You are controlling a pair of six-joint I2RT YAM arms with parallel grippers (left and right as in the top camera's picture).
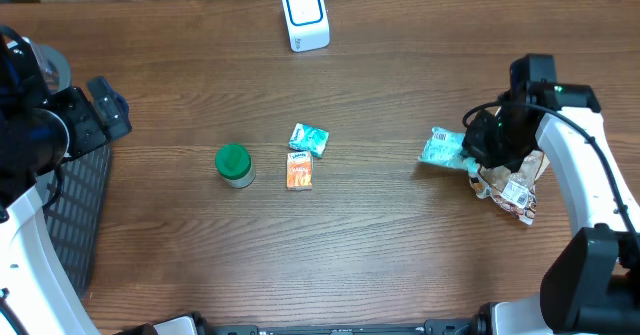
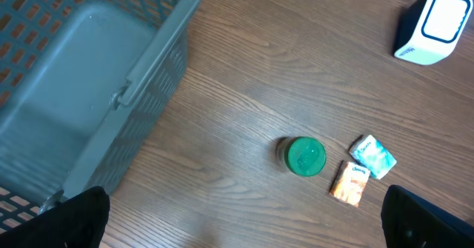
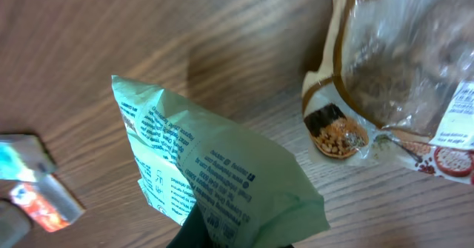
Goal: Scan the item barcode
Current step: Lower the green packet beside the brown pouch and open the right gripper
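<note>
Right gripper [image 1: 472, 147] is clamped shut on a pale green pouch [image 1: 440, 150]. It pinches one end, and the rest sticks out past the fingertips toward the middle of the table, held up off the wood. In the wrist view the pouch [image 3: 215, 174] shows its small-print side. I can't make out a barcode there.

Right under and behind that hand there's a crinkly brown bag [image 1: 512, 183] lying flat. Whether the hand touches it, I can't tell.

Left gripper [image 1: 108, 110] is wide open with nothing in it, hanging over the other end of the table. A grey basket [image 1: 70, 215] is just beside it.

The table [image 1: 400, 265] is dark wood grain. Between the two hands, well apart from both, are a jar [image 1: 234, 165] with a green lid, an orange packet [image 1: 299, 170] and a small teal packet [image 1: 309, 139] almost touching the orange one. The white scanner [image 1: 305, 15] stands at the far edge, a long way from the pouch. Beyond that edge there's just a tan strip, can't tell what it is.
</note>
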